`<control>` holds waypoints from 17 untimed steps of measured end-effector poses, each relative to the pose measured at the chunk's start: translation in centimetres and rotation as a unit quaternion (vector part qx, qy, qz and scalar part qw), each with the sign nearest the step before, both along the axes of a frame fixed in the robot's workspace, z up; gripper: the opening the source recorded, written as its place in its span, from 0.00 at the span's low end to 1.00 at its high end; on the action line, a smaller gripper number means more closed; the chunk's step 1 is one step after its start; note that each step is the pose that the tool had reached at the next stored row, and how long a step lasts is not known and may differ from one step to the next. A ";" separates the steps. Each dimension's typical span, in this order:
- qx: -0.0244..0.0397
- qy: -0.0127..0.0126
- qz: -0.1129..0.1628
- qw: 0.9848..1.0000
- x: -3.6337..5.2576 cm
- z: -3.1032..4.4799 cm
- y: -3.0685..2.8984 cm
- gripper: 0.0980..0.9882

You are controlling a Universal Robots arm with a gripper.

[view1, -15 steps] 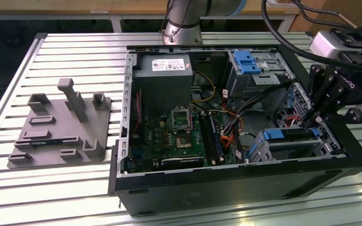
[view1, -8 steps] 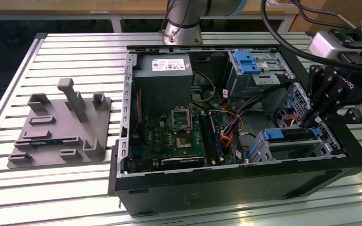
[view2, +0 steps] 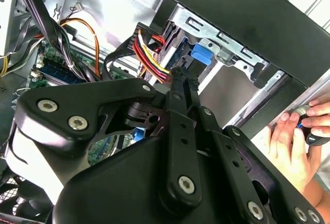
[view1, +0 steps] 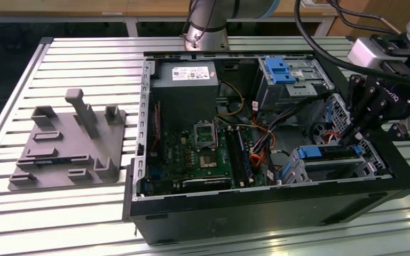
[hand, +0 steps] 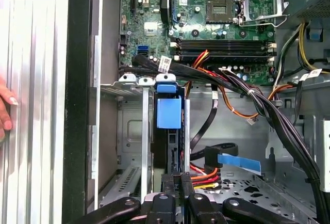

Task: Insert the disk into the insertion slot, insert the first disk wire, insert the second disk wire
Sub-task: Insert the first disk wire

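The disk (hand: 169, 113) stands on edge inside the insertion slot (hand: 146, 131), its blue handle end facing the motherboard (hand: 206, 22). The claw (hand: 175, 180) hangs just above the disk's rear edge, pinched narrow (whether it grips anything I cannot tell). Red and yellow wires (hand: 203, 175) lie beside it. A person's hand (view2: 291, 146) rests on the worktop (view1: 84, 213) outside the computer case (view1: 262, 213).

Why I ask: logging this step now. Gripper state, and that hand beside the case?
Gripper: shut, right at the disk standing in the insertion slot; whether it grips anything cannot be told.
Person's hand: holding a small dark object.
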State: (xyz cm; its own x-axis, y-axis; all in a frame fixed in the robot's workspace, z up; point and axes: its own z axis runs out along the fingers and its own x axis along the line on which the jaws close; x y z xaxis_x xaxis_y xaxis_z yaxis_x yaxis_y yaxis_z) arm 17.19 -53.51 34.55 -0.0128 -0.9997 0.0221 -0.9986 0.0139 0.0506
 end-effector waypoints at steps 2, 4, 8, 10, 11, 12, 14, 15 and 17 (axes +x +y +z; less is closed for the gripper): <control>0.000 0.000 0.000 1.000 0.00 -0.05 0.01 0.07; 0.000 0.000 0.000 1.000 0.00 -0.10 0.04 0.07; 0.000 0.000 0.000 1.000 -0.01 -0.12 0.32 0.07; 0.000 0.000 0.000 1.000 -0.01 -0.13 0.36 0.07; 0.000 0.000 0.000 1.000 -0.01 -0.12 0.36 0.07; 0.001 0.000 0.000 1.000 -0.01 -0.13 0.37 0.07; 0.007 -0.003 0.001 1.000 -0.01 -0.17 0.26 0.07; 0.007 -0.003 0.000 1.000 -0.01 -0.22 0.00 0.07; 0.007 -0.003 0.000 1.000 -0.01 -0.25 -0.12 0.07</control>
